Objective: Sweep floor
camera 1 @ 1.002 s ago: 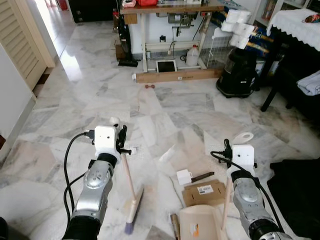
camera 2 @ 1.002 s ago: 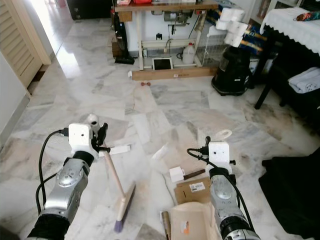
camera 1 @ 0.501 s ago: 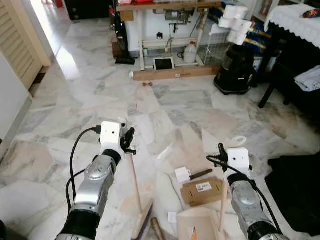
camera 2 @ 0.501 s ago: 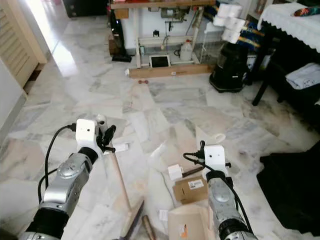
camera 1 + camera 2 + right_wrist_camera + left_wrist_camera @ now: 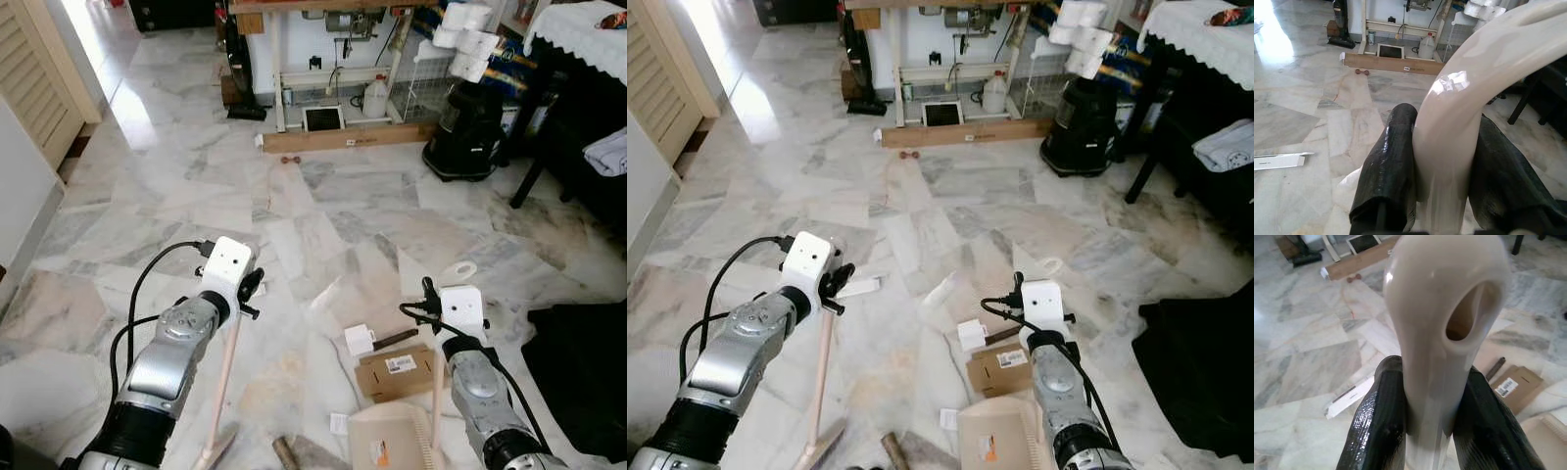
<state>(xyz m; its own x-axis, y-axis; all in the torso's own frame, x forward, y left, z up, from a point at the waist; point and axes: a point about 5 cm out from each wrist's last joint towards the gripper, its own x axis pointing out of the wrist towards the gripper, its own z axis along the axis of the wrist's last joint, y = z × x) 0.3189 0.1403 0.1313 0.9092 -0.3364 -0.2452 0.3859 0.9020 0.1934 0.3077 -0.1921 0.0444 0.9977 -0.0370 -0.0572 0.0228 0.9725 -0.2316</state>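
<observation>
I am gripping a broom (image 5: 223,377) handle tight in my left hand (image 5: 1430,416), its head resting on the marble floor (image 5: 176,186). My right hand (image 5: 1442,171) is clamping the dustpan (image 5: 392,439) handle, beside a flattened cardboard box (image 5: 395,372).

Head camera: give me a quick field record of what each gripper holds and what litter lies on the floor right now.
left gripper: shut on broom handle
broom head: on the marble floor, low in view
right gripper: shut on dustpan handle
dustpan: on the floor before the robot
litter: flat cardboard piece, small white box, dark stick, brown cylinder, white strip
</observation>
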